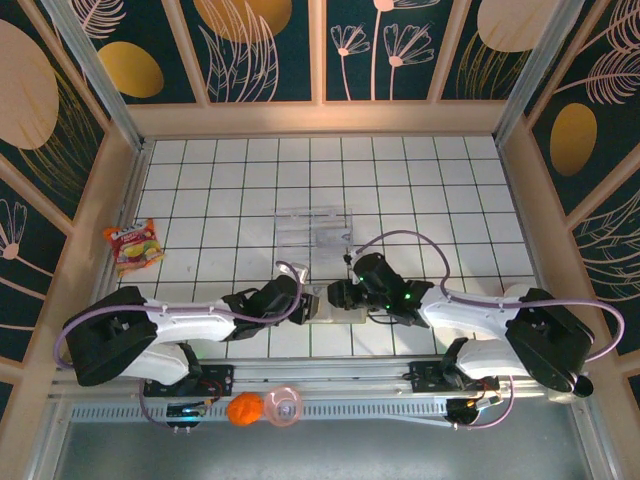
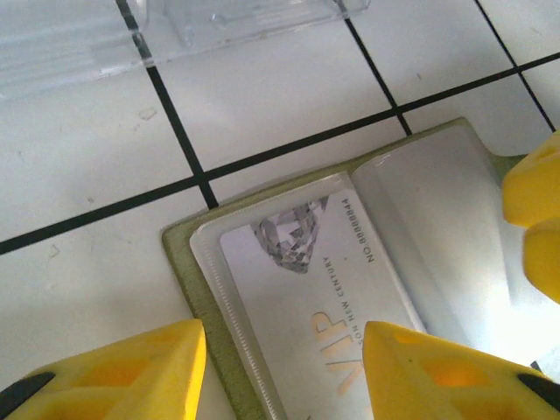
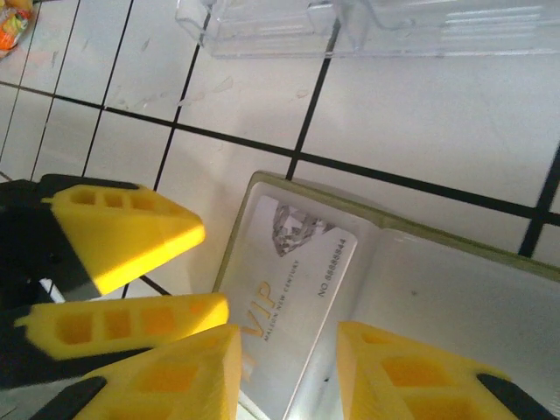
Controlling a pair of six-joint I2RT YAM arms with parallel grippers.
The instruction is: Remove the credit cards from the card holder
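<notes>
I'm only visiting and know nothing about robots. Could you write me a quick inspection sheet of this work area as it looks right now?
Surface: white tiled table with black grid lines.
Job's things: card holder lies open and flat; one credit card marked VIP sits inside its clear pocket, not yet taken out.
Clutter: clear plastic tray beyond the holder; snack packet by the left wall; orange object and pink object on the front rail.
Grippers: left gripper and right gripper both open over the holder, holding nothing.
Cables: purple cable loops along each arm.
Surroundings: dark floral wall panels in wooden frames.
</notes>
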